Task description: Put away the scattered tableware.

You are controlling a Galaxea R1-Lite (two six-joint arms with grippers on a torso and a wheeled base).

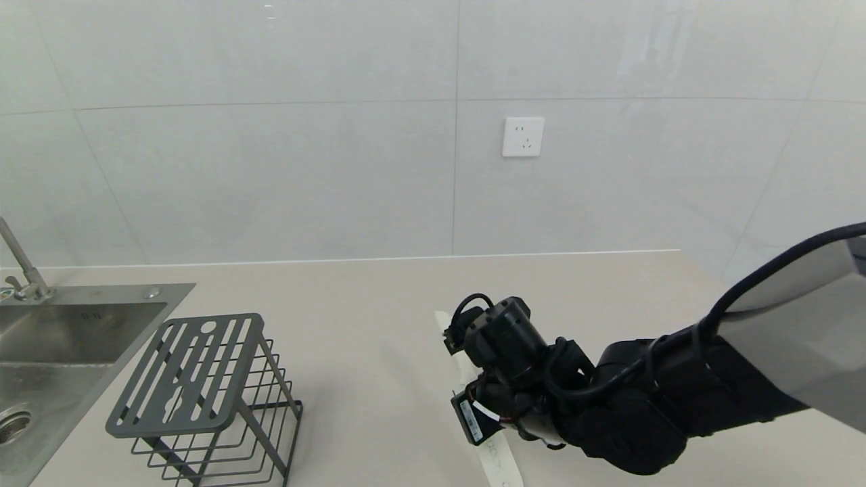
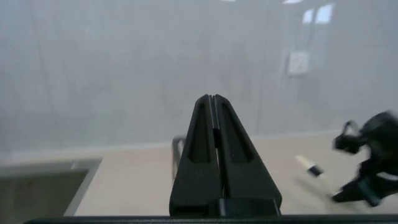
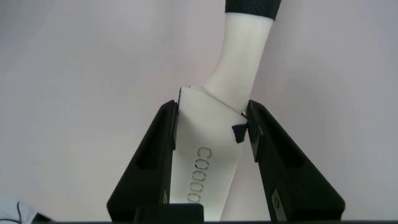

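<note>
Apparently gripped in tool (image 3: 212, 111): white knife (image 3: 245, 56), blade between fingers.

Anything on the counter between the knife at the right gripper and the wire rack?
Nothing visible. Bare counter runs from the knife to the rack; the right gripper is right at the knife.

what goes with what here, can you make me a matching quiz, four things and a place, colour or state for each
Things:
1. left gripper
2. rack
3. knife
4. wall socket

Descriptions:
a. white, held between the fingers of the right gripper
b. mounted on the tiled wall
c. shut, with nothing held
d. dark grey, standing next to the sink

Pairs: 1-c, 2-d, 3-a, 4-b
</note>
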